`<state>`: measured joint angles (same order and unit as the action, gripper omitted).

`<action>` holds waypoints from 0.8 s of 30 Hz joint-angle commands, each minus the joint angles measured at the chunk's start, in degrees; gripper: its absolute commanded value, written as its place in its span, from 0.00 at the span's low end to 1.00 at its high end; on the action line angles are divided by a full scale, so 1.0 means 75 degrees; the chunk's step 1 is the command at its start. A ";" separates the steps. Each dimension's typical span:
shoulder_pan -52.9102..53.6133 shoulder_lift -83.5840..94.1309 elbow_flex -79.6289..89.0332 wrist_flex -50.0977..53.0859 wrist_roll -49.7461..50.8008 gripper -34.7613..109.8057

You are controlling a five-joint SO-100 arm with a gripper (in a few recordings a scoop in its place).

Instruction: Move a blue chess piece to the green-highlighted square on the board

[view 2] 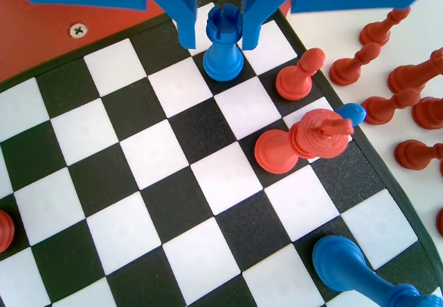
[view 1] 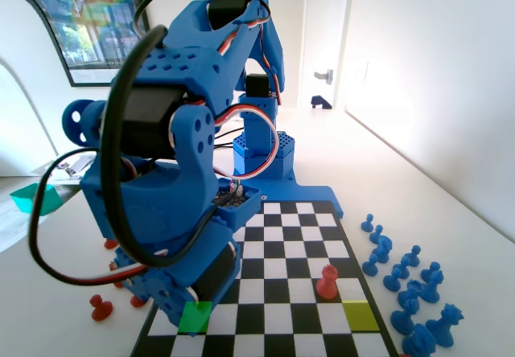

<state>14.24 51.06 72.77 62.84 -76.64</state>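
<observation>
In wrist view the pincer [view 2: 218, 36] hung w/ jaws spread either side of a blue rook [view 2: 223, 44], which stood upright on a black square near the board's [view 2: 138, 203] top edge; contact w/ the jaws couldn't be told. In fixed view the green-highlighted square [view 1: 194, 317] sat near the board's front-left corner, just below the blue arm [view 1: 173, 172]; spare blue pawns [view 1: 398, 272] stood on the tabletop [view 1: 451, 236] off the board's right edge.

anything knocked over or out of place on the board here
No. In the wrist view a tall red piece stands upright near the board's right edge, as do the pieces around it. The gripper straddles an upright blue rook.
</observation>
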 commanded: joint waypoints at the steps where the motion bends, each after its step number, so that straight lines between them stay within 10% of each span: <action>1: 0.0035 0.0727 -0.0141 0.0234 -0.0164 0.34; 24: -0.0457 0.2156 -0.2473 0.3387 0.0000 0.33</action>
<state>11.16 56.87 58.18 84.20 -76.20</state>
